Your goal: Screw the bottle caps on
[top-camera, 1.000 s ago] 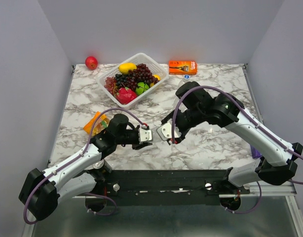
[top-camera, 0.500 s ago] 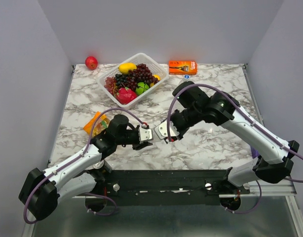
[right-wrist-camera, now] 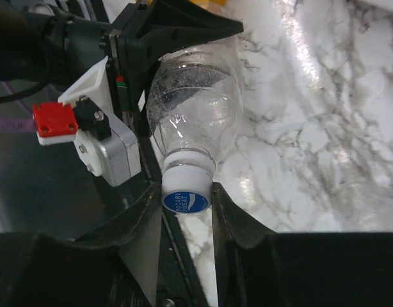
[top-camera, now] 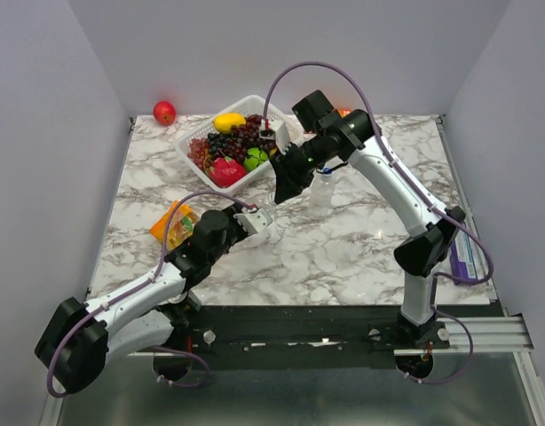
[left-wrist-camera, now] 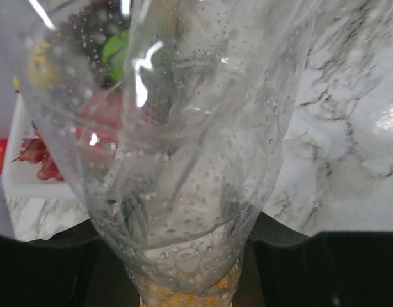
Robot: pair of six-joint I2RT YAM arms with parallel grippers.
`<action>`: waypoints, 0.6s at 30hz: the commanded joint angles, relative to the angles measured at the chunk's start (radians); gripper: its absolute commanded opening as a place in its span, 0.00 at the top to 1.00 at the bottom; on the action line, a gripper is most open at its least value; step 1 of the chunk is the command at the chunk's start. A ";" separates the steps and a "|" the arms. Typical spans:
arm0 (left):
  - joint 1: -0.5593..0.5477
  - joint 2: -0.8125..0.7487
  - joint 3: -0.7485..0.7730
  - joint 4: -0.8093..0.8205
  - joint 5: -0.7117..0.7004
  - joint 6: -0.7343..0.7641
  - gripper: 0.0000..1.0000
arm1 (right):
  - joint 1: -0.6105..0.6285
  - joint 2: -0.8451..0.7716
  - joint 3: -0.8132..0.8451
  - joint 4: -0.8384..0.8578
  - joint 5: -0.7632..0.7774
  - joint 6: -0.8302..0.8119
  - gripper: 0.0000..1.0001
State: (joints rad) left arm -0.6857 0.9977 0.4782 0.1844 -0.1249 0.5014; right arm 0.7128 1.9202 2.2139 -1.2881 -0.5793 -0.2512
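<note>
Gripping clear bottle [right-wrist-camera: 196,109] in left tool [top-camera: 259,220], right tool [right-wrist-camera: 185,196] pinching blue cap [right-wrist-camera: 185,202], marble table [top-camera: 361,248], pale walls [top-camera: 299,44]

A lab test cell: marble-print table [top-camera: 370,257] inside plain grey walls [top-camera: 281,44].

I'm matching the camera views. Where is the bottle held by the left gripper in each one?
Top external: bottle near the centre.
Left wrist: bottle fills most of the frame.
Right wrist: bottle at centre, blue cap nearest the camera.
Shared landmark: marble tabletop.
</note>
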 commanded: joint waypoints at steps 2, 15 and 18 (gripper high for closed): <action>-0.018 -0.018 0.011 0.320 -0.104 0.184 1.00 | 0.019 0.094 0.003 -0.050 -0.338 0.248 1.00; -0.014 -0.039 0.086 -0.140 0.201 0.036 1.00 | -0.065 -0.137 0.012 -0.046 -0.126 -0.187 0.25; -0.011 -0.037 0.109 -0.215 0.353 0.022 1.00 | -0.046 -0.286 -0.179 -0.033 -0.191 -0.435 0.25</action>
State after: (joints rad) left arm -0.6960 0.9668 0.5365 0.1143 -0.0196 0.5854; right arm 0.6476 1.8076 2.2089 -1.3155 -0.7105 -0.3824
